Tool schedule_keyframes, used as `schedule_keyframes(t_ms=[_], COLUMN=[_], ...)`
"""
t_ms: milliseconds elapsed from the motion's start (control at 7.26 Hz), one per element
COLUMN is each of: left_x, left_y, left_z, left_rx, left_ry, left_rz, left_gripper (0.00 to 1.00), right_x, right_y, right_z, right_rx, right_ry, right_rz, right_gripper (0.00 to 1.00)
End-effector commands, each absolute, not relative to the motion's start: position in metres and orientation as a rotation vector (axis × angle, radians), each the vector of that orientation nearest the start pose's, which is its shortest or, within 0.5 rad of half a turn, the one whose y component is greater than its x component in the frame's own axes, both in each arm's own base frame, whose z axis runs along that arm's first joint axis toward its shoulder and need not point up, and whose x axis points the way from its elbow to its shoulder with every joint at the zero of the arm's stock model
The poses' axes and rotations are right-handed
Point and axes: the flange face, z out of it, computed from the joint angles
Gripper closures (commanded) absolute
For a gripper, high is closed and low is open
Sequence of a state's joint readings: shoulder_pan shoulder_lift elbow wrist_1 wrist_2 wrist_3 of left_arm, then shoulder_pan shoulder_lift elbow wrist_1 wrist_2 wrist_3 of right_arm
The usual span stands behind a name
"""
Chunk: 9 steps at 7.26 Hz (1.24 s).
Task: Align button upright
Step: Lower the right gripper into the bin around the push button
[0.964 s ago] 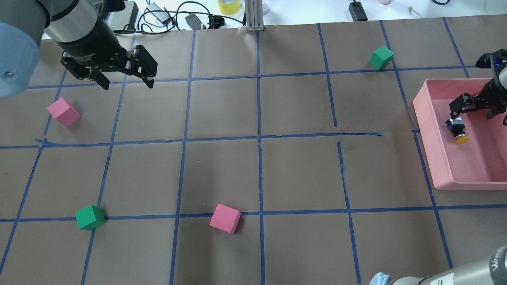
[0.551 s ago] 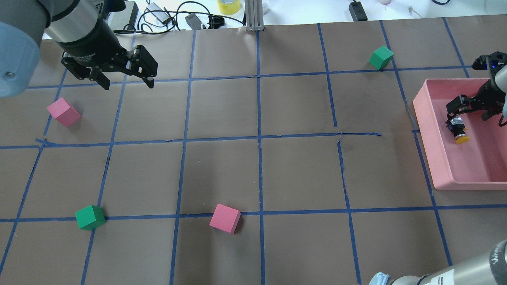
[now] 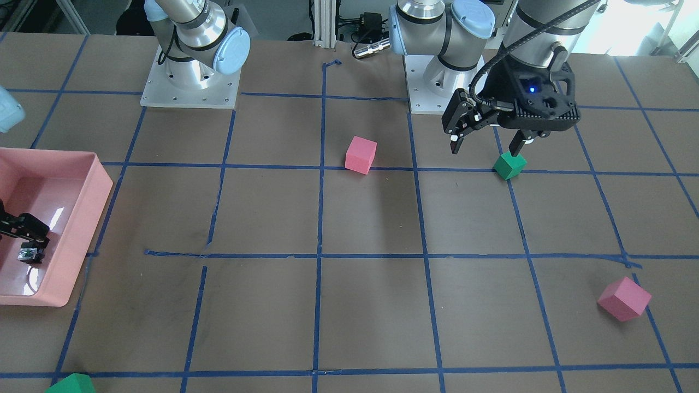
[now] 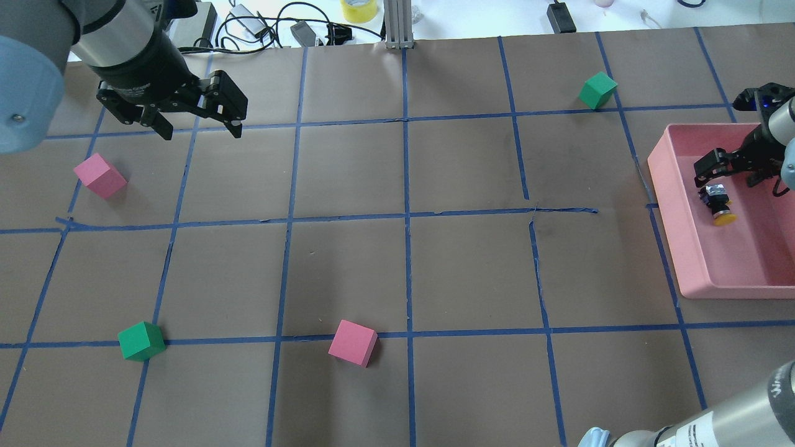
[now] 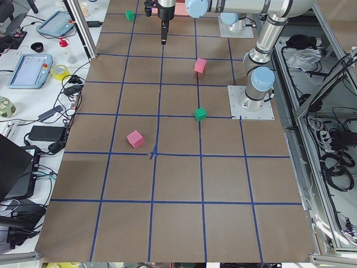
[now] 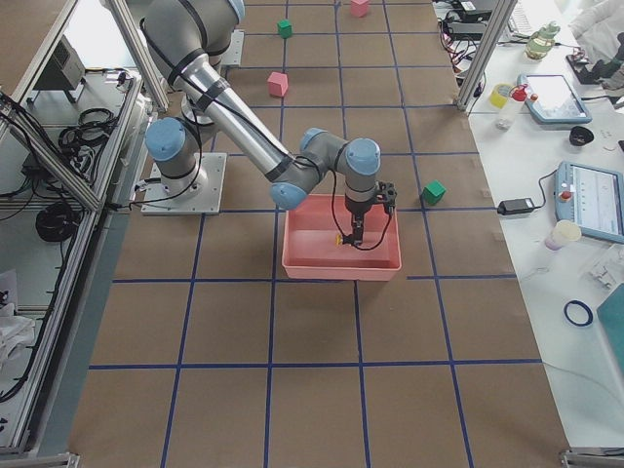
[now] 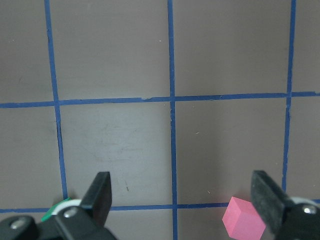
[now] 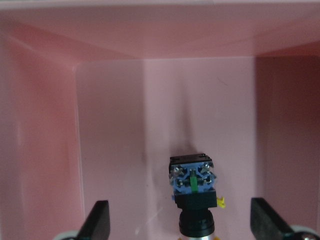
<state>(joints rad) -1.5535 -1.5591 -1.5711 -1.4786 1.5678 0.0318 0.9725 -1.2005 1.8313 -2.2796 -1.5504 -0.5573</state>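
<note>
The button (image 4: 717, 205) lies on its side in the pink tray (image 4: 667, 186), yellow cap toward the robot and terminal base toward the far side. My right gripper (image 4: 736, 172) is open just above and beyond it, touching nothing. In the right wrist view the button (image 8: 194, 192) sits low between the open fingers (image 8: 97, 220), terminal end facing the camera. It also shows in the front view (image 3: 28, 254) inside the tray (image 3: 101, 185). My left gripper (image 4: 200, 131) hangs open and empty over the far left of the table, also in the front view (image 3: 484, 148).
Foam cubes lie on the brown paper: pink (image 4: 99, 176) and green (image 4: 141, 341) on the left, pink (image 4: 353, 343) near the front middle, green (image 4: 597, 90) at the far right. Cables and boxes line the far edge.
My right gripper has shifted slightly left and down over the tray, still open. The button and the left arm have not moved.
</note>
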Motion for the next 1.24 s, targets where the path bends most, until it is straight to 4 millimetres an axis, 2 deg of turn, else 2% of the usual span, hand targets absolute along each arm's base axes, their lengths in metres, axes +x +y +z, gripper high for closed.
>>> schedule_keyframes(t_ms=[0, 138, 413, 1102], left_x=[-0.126, -0.126, -0.126, -0.126], left_y=[-0.499, -0.499, -0.499, -0.5], left_z=[0.503, 0.501, 0.501, 0.498], left_rx=[0.025, 0.025, 0.027, 0.023], left_ry=[3.141, 3.143, 3.147, 3.147], left_rz=[-0.164, -0.16, -0.158, -0.157], left_gripper=[0.0, 0.0, 0.0, 0.0], right_x=[-0.218, -0.218, -0.219, -0.219], right_y=[-0.562, -0.562, -0.562, -0.562], right_z=[0.228, 0.228, 0.21, 0.205], right_rx=[-0.072, -0.072, -0.066, -0.069], right_ry=[3.163, 3.163, 3.145, 3.142], right_rz=[-0.135, -0.135, -0.095, -0.084], right_gripper=[0.0, 0.0, 0.0, 0.0])
